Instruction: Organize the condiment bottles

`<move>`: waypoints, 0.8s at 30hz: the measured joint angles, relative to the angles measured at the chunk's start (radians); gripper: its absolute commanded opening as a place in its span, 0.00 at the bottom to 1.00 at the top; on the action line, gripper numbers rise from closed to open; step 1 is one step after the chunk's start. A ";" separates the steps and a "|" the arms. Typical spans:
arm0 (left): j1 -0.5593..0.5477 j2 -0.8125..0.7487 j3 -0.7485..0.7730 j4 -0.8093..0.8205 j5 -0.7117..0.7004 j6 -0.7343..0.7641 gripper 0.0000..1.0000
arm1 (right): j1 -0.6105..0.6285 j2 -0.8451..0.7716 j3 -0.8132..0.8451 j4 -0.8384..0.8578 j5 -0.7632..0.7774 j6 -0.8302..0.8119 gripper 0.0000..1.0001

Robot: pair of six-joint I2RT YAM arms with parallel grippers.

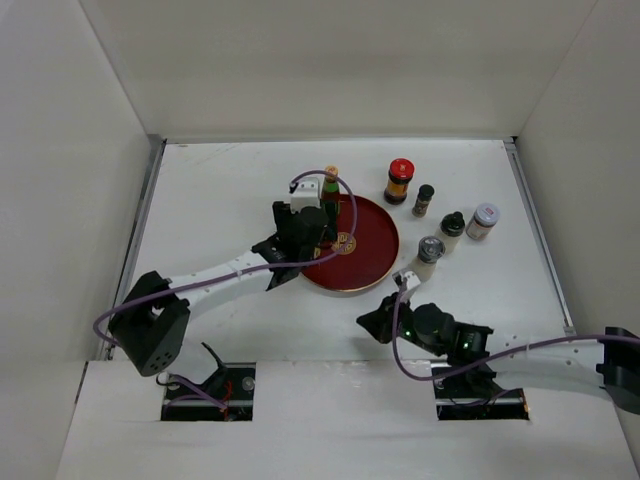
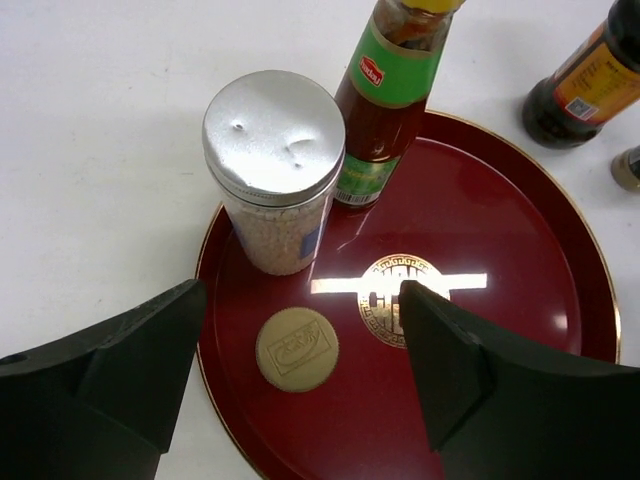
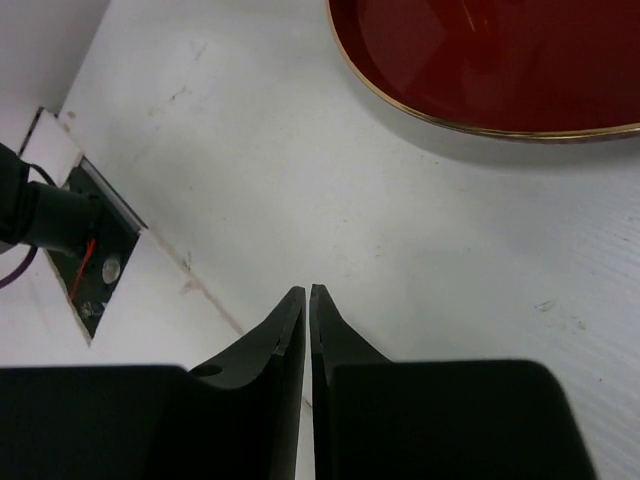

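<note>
In the left wrist view my left gripper [image 2: 300, 375] is open over the round red tray [image 2: 500, 340]. A round tan cap [image 2: 297, 348], seen from above, sits on the tray between the fingers, touching neither. Beyond it on the tray stand a silver-capped jar [image 2: 275, 165] and a green-labelled red sauce bottle [image 2: 390, 90]. In the top view the left gripper [image 1: 308, 240] is over the tray's left side [image 1: 370, 240], and the sauce bottle [image 1: 330, 185] rises behind it. My right gripper [image 3: 308, 292] is shut and empty, low over bare table in front of the tray [image 1: 370, 322].
To the right of the tray stand a red-capped jar [image 1: 400, 180], a small dark bottle [image 1: 424, 199], a black-capped bottle [image 1: 452, 224], a grey-capped jar [image 1: 484, 220] and a silver-capped bottle [image 1: 430, 248]. White walls enclose the table. The tray rim [image 3: 480, 125] lies ahead of the right gripper.
</note>
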 measured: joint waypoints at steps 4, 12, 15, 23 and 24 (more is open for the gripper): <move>0.005 -0.056 -0.032 0.002 0.000 0.004 1.00 | 0.041 0.021 0.116 -0.104 0.039 -0.021 0.14; 0.093 -0.350 -0.082 0.015 -0.088 0.005 1.00 | -0.020 0.087 0.481 -0.231 0.126 -0.200 0.00; 0.146 -0.432 -0.096 0.035 -0.128 -0.006 1.00 | -0.109 0.150 0.621 -0.272 0.150 -0.233 0.09; 0.217 -0.465 -0.204 0.108 -0.070 -0.059 1.00 | -0.437 0.373 0.870 -0.368 0.192 -0.286 0.80; 0.235 -0.462 -0.222 0.117 -0.054 -0.065 1.00 | -0.486 0.415 0.903 -0.384 0.193 -0.304 0.88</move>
